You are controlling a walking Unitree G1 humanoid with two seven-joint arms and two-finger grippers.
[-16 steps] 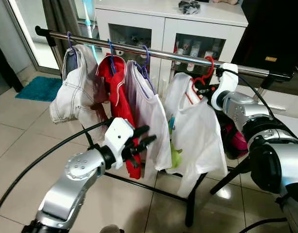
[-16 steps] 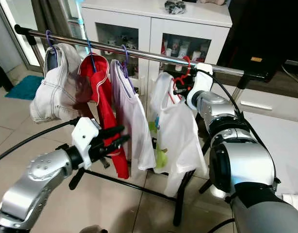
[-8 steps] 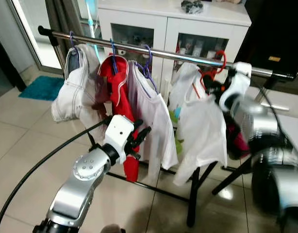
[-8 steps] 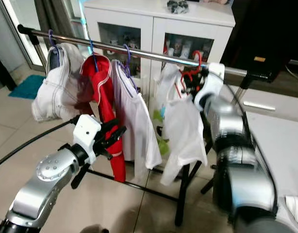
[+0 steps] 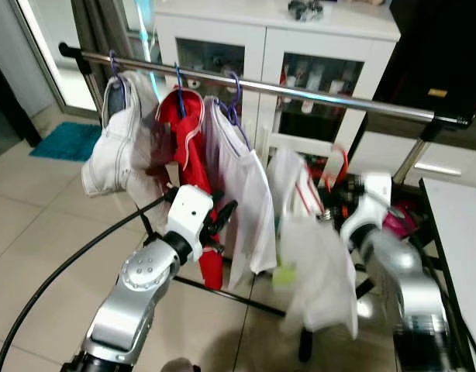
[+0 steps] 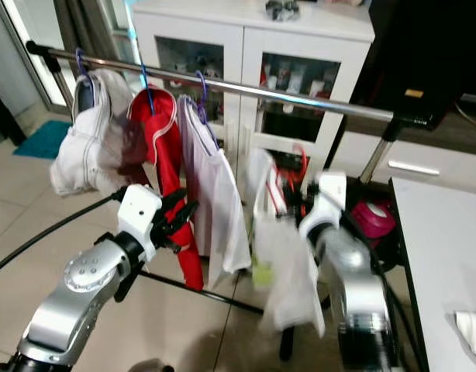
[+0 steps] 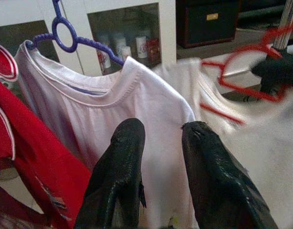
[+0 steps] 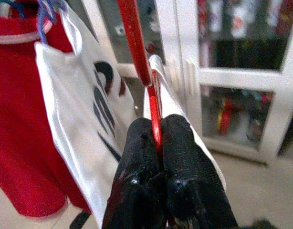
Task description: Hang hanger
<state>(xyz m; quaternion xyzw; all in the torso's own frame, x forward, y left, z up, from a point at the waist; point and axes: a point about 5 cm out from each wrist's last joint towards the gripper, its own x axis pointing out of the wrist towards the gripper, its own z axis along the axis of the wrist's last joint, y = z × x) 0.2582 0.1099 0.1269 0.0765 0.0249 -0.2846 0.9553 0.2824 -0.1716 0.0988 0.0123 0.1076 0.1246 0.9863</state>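
Right claw (image 8: 158, 143) is clamped tight on the red hanger (image 8: 137, 45), fingers pinching the thin wire just under the hook. Grip sits high on the hanger, probably so the hook stays free to catch the rail (image 5: 300, 91). The hanger carries a white shirt (image 5: 319, 267), which hangs below the rail and in front of the rack, well short of the bar; the hook is not on the rail. This part of the head views is motion-blurred, so the hook's exact tilt is uncertain.

Left claw (image 7: 161, 157) is slightly parted and holds nothing. It hovers just in front of the white top (image 7: 137, 109) on the purple hanger (image 7: 65, 36), perhaps to keep the hung clothes aside and leave a gap.

Count on the rail: three garments hung. One pale jacket (image 5: 118, 147), one red top (image 5: 191, 147), one white top. Hangers seen: four in all, three on the rail plus the red one in hand. One white cabinet (image 5: 253, 43) stands behind the rack.
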